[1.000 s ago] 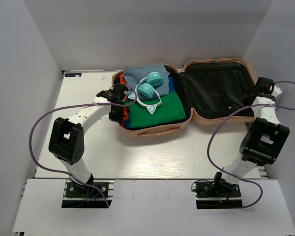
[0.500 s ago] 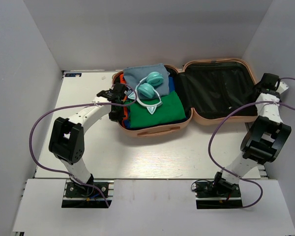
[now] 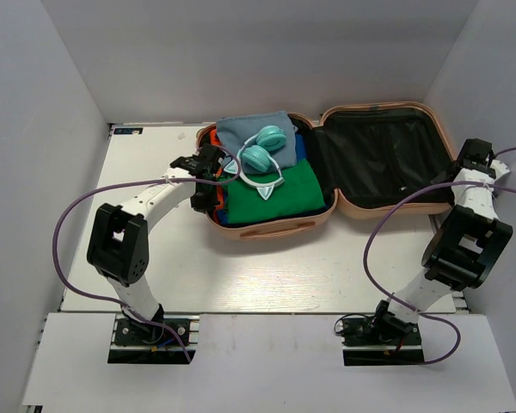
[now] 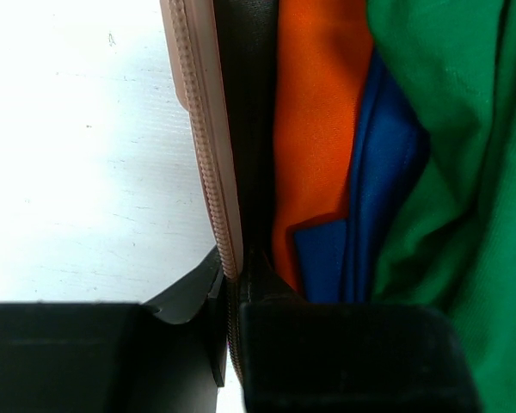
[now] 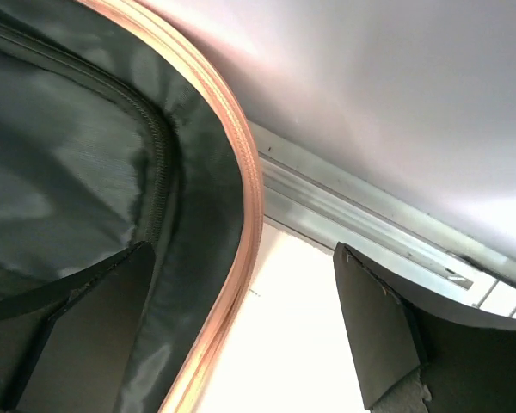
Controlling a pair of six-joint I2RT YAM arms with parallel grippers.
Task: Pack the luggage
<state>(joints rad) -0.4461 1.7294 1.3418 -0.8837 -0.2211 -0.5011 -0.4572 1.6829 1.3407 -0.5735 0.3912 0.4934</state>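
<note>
Left jaws pinched the luggage [image 4: 205, 129] at its ribbed pink rim. Right jaws gaped wide, astride the curved, black-lined lid [image 5: 69, 155] edge.

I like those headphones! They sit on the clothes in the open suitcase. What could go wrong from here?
The headphones lie loose on the folded clothes; if the lid swings over, they might be squashed or slide off.
The right gripper stands open astride the lid's rim, so a poor grip could let the lid drop.
The left gripper pinches the luggage wall; if that slips, the case may skid.
</note>
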